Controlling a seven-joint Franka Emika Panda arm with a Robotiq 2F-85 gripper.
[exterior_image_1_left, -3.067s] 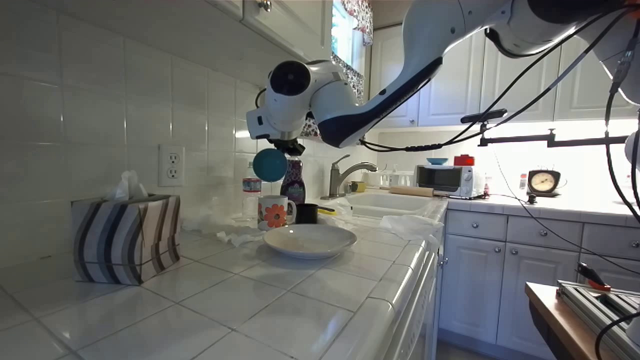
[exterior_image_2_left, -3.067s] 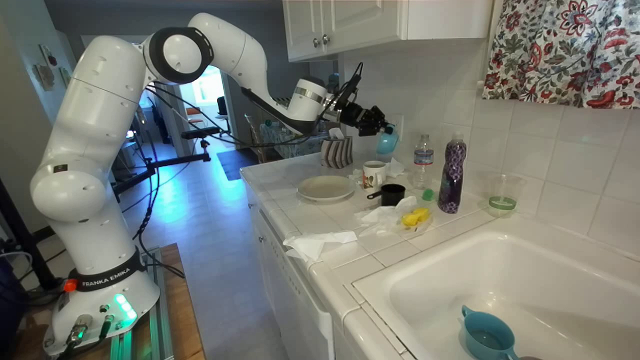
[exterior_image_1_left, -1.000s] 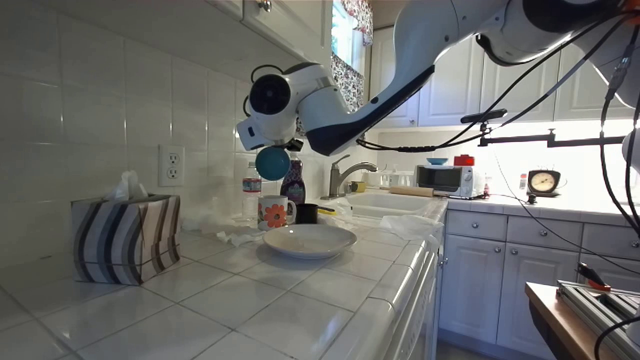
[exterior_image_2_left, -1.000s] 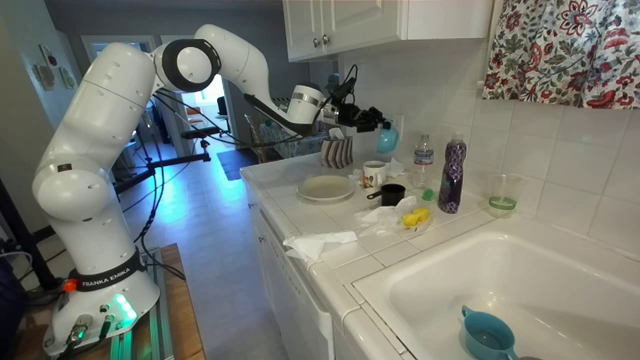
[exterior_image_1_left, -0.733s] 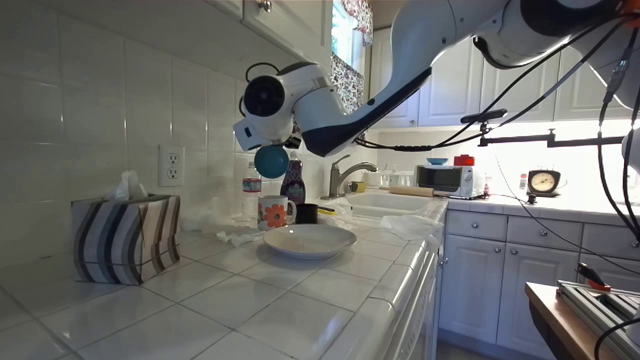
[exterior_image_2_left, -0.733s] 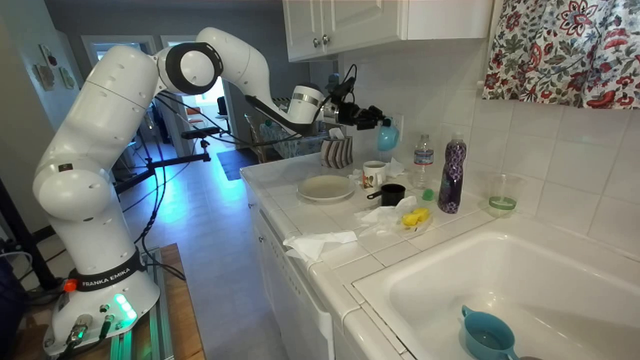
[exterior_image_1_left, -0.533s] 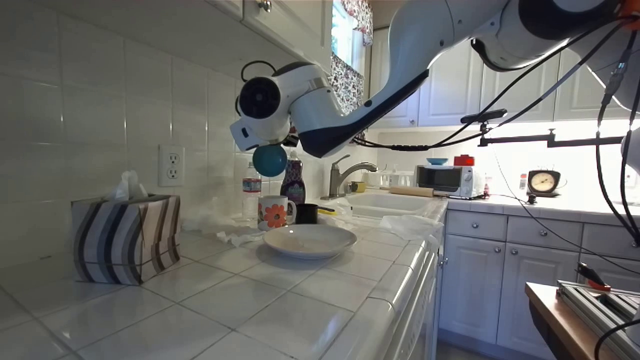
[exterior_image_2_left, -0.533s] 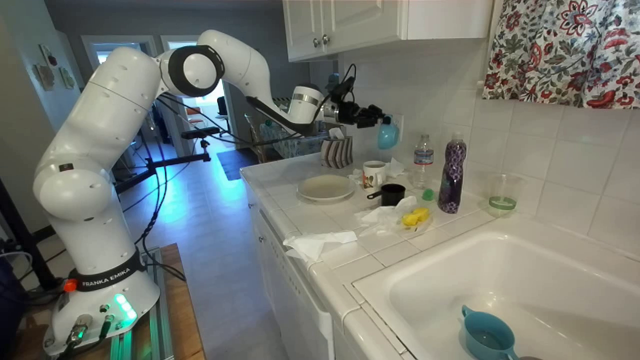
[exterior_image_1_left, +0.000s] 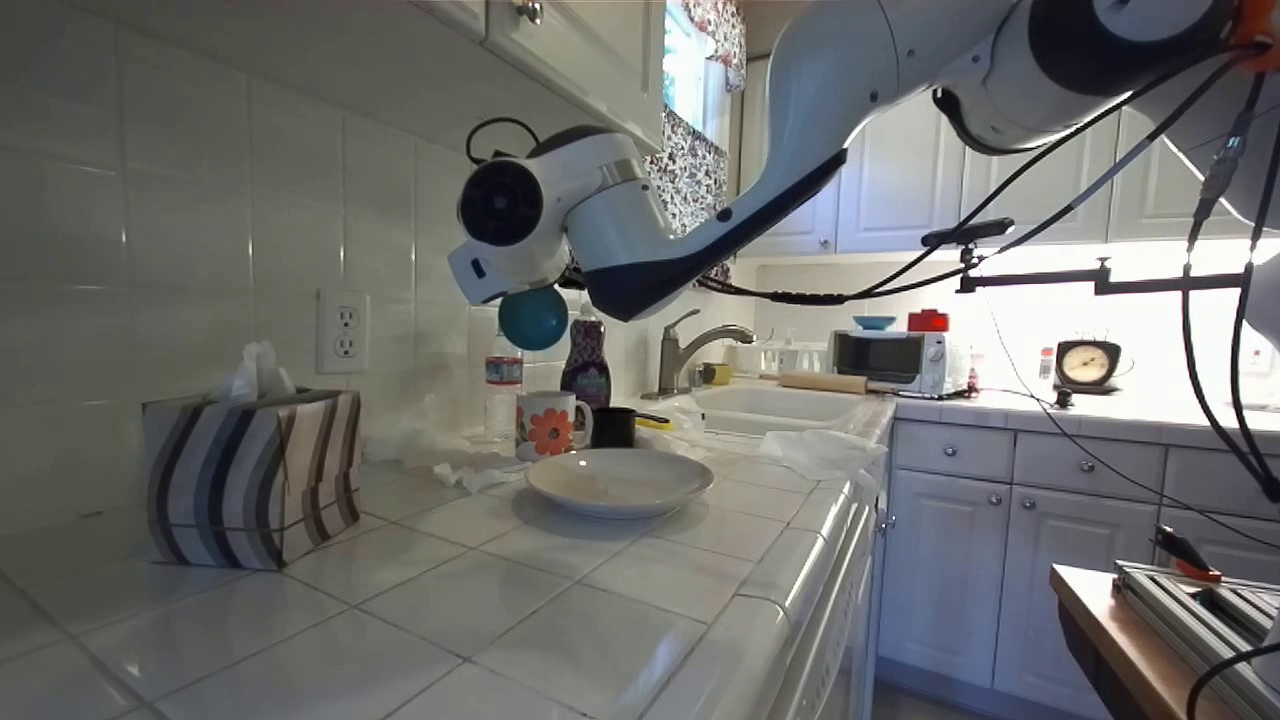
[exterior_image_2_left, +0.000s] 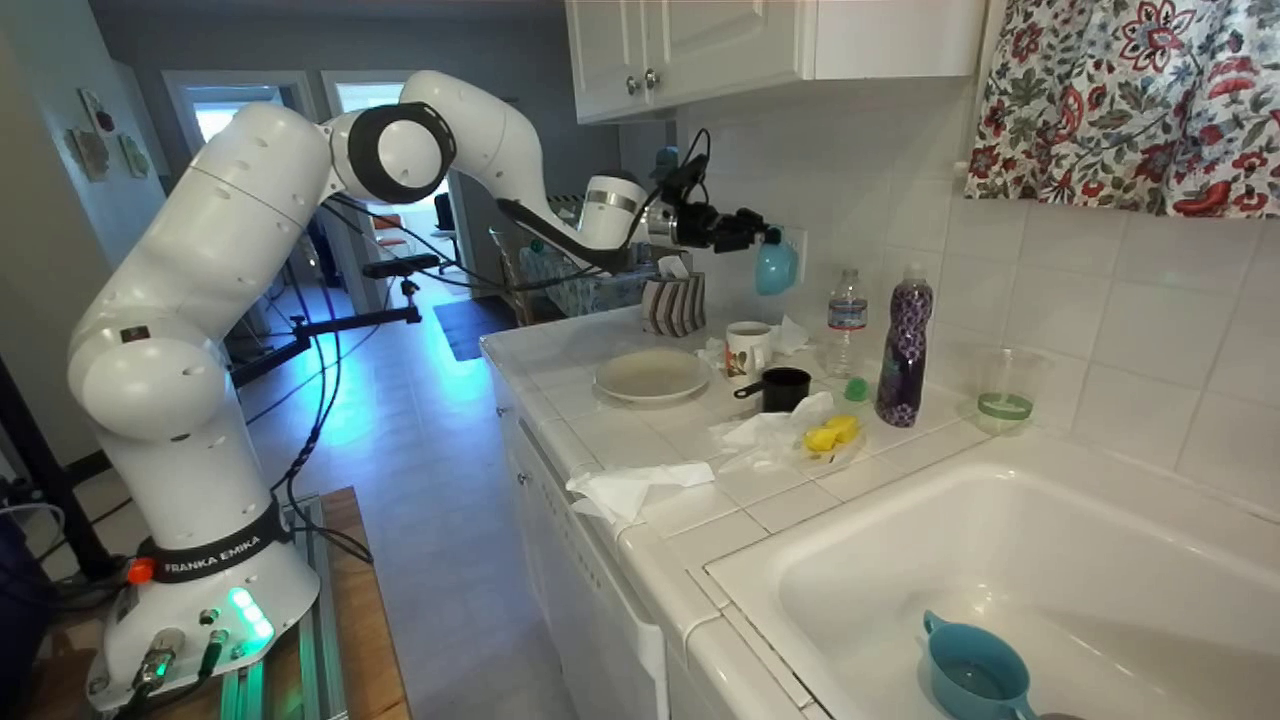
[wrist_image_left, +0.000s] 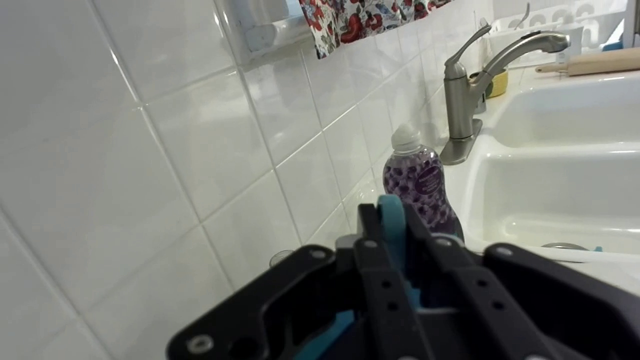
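The claw grips 1 blue cup, apparently by its handle. The table below carries 1 plate, 1 mug, 1 black cup and 2 bottles

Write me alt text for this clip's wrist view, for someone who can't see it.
The black tool grips the handle of a blue cup at the bottom of the view. Beyond it are a white-capped purple bottle, a metal faucet and a white sink; white wall tiles fill the left.
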